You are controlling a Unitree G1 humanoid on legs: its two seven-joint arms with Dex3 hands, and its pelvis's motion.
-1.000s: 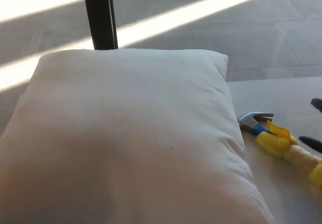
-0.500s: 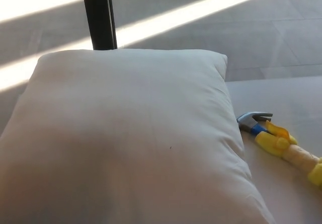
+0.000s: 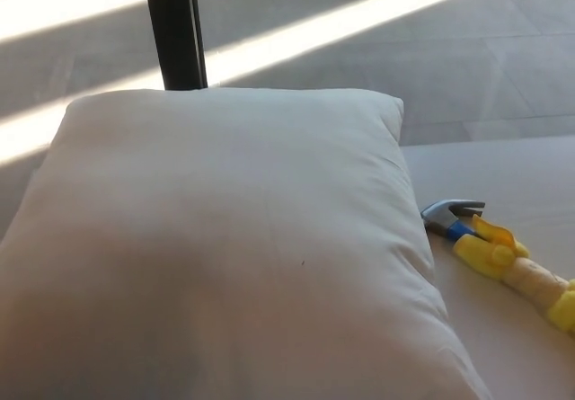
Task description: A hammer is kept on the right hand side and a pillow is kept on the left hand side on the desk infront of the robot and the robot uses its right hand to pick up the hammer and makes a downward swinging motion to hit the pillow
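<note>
A large white pillow [image 3: 225, 247] covers the left and middle of the desk [image 3: 512, 184]. To its right lies the hammer [image 3: 499, 254], flat on the desk. Its grey metal head [image 3: 449, 211] is close to the pillow's right edge, and its yellow, blue and pale wood handle runs off toward the right border. Neither of my hands shows in the head view.
A black vertical post [image 3: 175, 27] stands behind the pillow at the back left. Beyond the desk is a grey floor [image 3: 431, 49] crossed by bright bands of sunlight. Bare desk surface lies right of the pillow, around the hammer.
Black fingertips of my right hand showed at the right border a second ago and have withdrawn out of view. The picture has shifted slightly left. Pillow and hammer have not moved.
</note>
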